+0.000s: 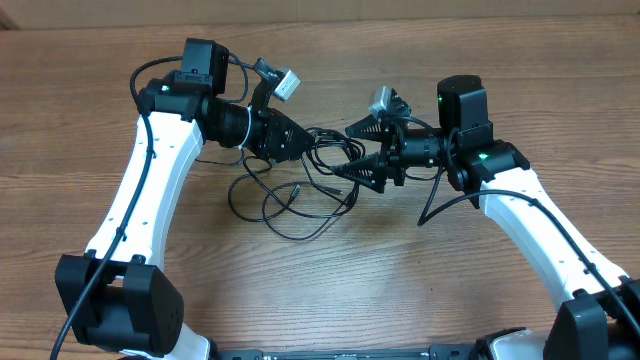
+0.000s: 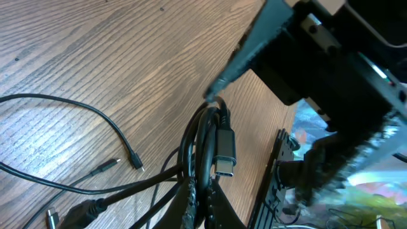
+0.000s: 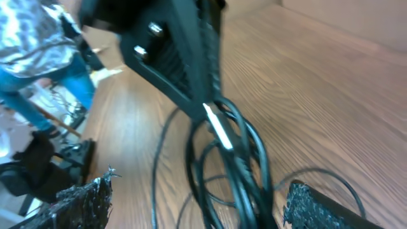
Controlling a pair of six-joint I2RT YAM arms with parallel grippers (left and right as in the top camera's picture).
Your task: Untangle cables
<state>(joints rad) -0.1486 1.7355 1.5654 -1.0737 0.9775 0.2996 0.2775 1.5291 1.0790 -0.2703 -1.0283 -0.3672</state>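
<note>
The cables (image 1: 300, 195) are thin black cords lying in loose loops on the wooden table between the two arms. My left gripper (image 1: 305, 140) is shut on a bunch of them. In the left wrist view its jaws (image 2: 198, 207) pinch the black strands, and a silvery-tipped plug (image 2: 224, 152) sticks out just past them. My right gripper (image 1: 342, 151) faces the left one with its fingers spread wide. In the right wrist view the cable bundle (image 3: 238, 168) runs between the right gripper's (image 3: 197, 203) open fingers without being pinched. The left gripper's body (image 3: 178, 57) is close ahead.
Two loose plug ends (image 2: 137, 162) lie on the wood to the left of the held bundle. A silvery-white camera is mounted on the left arm's wrist. The right arm's thick wire (image 1: 440, 205) loops down to the table. The table edge and floor clutter (image 2: 343, 197) show beyond.
</note>
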